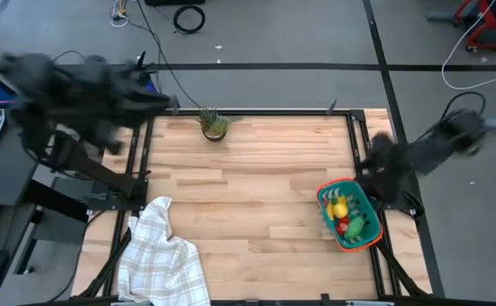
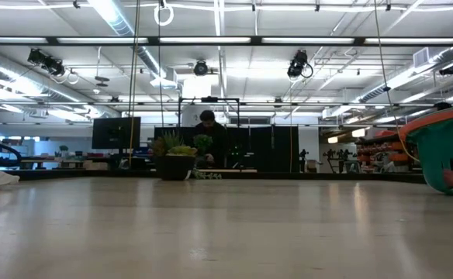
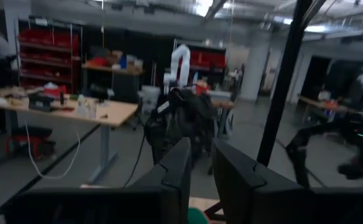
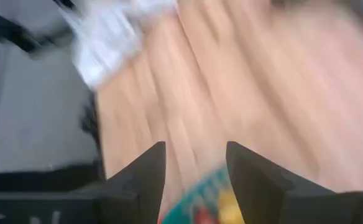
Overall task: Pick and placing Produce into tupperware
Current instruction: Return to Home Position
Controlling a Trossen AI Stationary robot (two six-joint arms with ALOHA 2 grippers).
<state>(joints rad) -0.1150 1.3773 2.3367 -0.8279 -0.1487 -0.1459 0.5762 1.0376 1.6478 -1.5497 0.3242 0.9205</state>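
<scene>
Checked cloth (image 1: 159, 255) at lower left of high view, on tabletop (image 1: 256, 187). Teal slatted basket (image 1: 360, 246), orange rim, lower right. Inside: yellow pieces (image 1: 339, 206), red fruits (image 1: 343, 226), green vegetable (image 1: 356, 226). Right gripper (image 4: 195, 155) high above basket, fingers apart. Left gripper (image 3: 201, 163) upper left, narrow gap between fingers. Potted plant (image 1: 214, 124) top centre.

Tupperware (image 1: 360, 193): teal slatted tub, orange rim, upright on counter (image 1: 256, 204) near right edge, set askew to it. Inside, piled together: yellow pieces (image 1: 339, 206) toward far end, red pieces (image 1: 343, 226) beside green piece (image 1: 357, 226) at near end.
</scene>
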